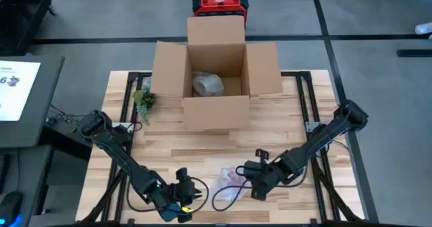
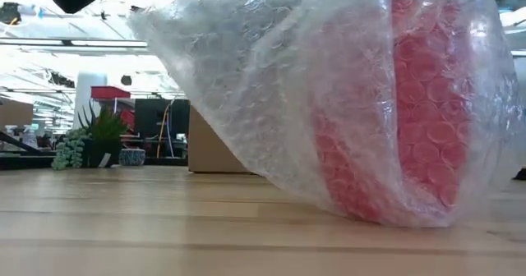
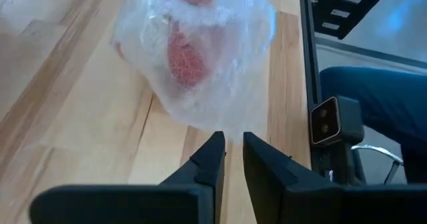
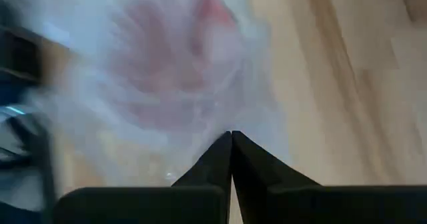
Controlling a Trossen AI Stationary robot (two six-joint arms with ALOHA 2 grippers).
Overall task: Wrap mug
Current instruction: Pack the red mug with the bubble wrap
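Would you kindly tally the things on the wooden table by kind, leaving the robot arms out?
Open brown cardboard box: 1
Small green potted plant: 1
Red mug in clear bubble wrap: 1
Bubble-wrapped bundle inside the box: 1
Total: 4

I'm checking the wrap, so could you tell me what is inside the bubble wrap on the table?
Inside the bubble wrap is a red object, presumably the mug; its handle and rim are blurred by the plastic. The right gripper is shut above the wrap.
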